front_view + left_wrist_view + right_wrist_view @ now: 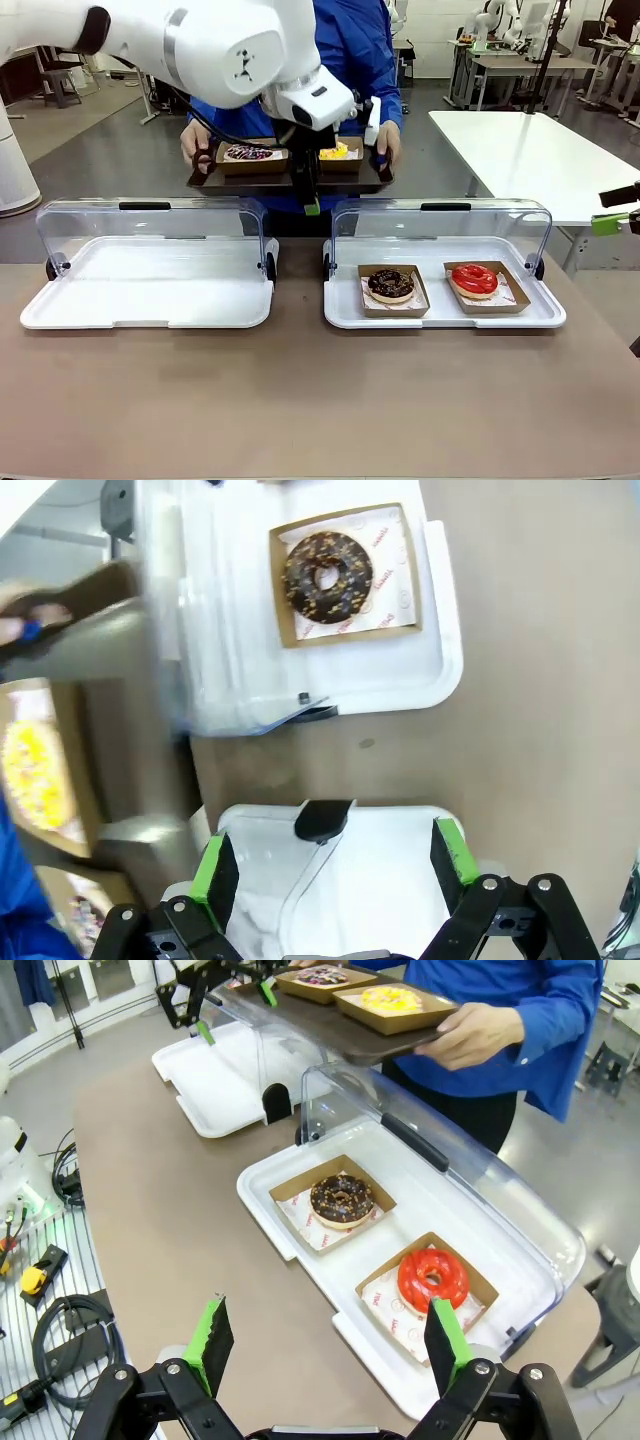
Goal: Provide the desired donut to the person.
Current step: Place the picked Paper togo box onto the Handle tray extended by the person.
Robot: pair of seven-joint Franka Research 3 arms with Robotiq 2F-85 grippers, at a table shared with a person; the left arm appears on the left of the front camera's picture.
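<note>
Now: right case holds chocolate donut, red donut | left case, beside it, bare | person's tray, behind it, carries sprinkled donut, yellow donut | left gripper wide open, empty | right gripper open, empty.

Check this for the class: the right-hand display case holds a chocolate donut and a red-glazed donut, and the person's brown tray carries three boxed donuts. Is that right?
Not quite. The tray the person holds carries two boxed donuts, not three: a dark sprinkled one and a yellow one, as the right wrist view shows. The right-hand case does hold the chocolate donut and the red-glazed donut.
</note>
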